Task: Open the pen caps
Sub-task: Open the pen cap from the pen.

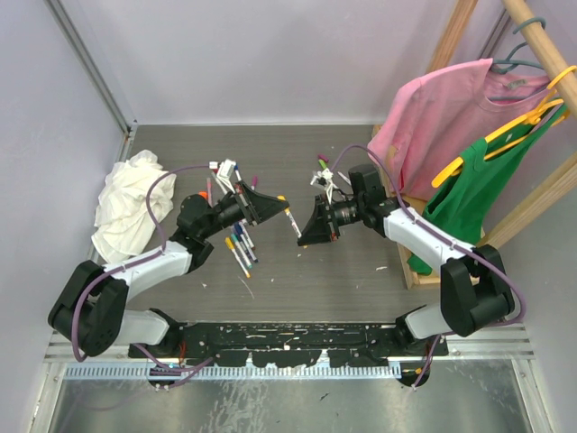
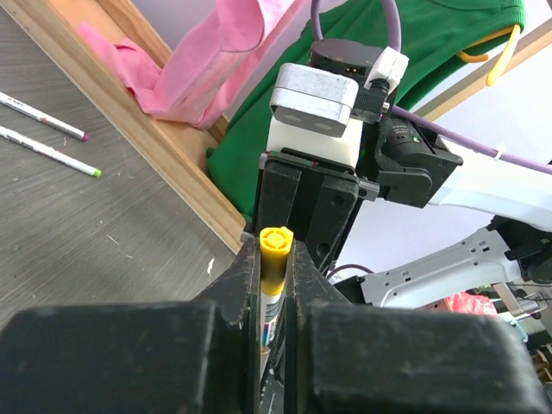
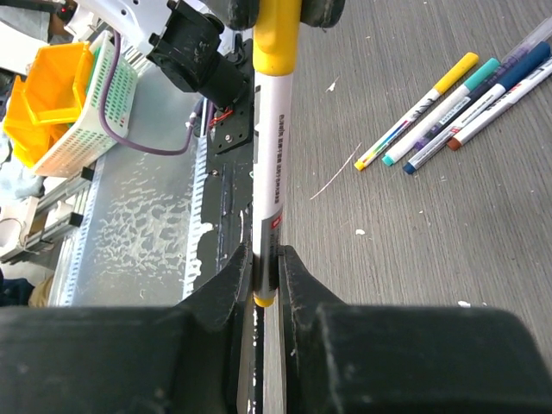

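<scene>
Yellow cap (image 3: 276,39): on its pen, raised off the bench (image 1: 343,280) between the two arms. In the right wrist view the yellow meets the white pen barrel (image 3: 272,155) with no gap that I can see. I judge the cap seated, not yet off.

Left claw (image 2: 276,259): closed, fingers pinching the capped end, with the cap's star-marked end face poking out just past them. I read this as a hold on the cap itself, though the fingers may also reach onto the top of the barrel.

Right claw (image 3: 266,259): closed on the opposite end of the barrel, beside a narrow yellow band. Both ends are held, so the pen is set up for a pull-apart.

Remaining stock: a cluster of pens (image 1: 240,245) lies on the bench beside the left arm. The right wrist view shows five of them side by side, with yellow, teal and blue caps on; another has a brownish end I cannot identify.

More pens lie at the far side, behind each arm. The left wrist view shows two of these (image 2: 52,153) with tiny purple and green ends. Nib or cap: too small to tell.

I can pick out no loose caps anywhere on the bench.

White rag (image 1: 126,203): bunched at the far left, well apart from the work.

Progress, my estimate: no cap confirmed off. This pen is at the grip stage, and at least three capped pens wait after it.
</scene>
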You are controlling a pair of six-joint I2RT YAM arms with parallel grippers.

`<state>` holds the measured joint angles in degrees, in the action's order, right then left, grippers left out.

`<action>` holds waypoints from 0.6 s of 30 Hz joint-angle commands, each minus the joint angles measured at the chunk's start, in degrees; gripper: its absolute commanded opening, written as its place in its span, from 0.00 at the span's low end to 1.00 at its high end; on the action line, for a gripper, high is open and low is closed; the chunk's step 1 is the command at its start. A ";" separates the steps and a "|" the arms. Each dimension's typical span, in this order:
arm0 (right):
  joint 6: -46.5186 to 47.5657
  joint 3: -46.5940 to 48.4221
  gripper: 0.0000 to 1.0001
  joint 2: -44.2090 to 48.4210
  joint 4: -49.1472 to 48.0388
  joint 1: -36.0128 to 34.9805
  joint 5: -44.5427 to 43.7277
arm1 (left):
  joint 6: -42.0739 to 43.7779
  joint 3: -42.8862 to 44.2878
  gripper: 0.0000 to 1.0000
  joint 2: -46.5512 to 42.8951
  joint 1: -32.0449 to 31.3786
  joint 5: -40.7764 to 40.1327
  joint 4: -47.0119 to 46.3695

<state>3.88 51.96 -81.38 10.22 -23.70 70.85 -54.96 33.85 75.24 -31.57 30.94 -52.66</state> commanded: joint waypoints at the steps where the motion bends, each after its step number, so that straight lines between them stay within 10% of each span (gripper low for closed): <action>1: 0.82 2.47 0.17 -0.09 -1.86 -0.04 1.00 | 0.87 1.67 0.00 -0.58 0.11 1.59 -3.34; 8: -3.36 1.30 0.49 0.52 -5.35 -0.09 -2.02 | 4.88 -0.84 0.00 -3.00 -1.88 -4.34 -0.75; 18: -7.20 -1.16 0.48 1.43 -10.91 -0.28 -5.92 | 10.66 -4.71 0.00 -7.20 -10.30 -20.92 1.55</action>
<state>-1.48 51.05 -81.52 4.29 -23.73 67.20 -47.29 30.17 70.37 -39.46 17.34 -49.69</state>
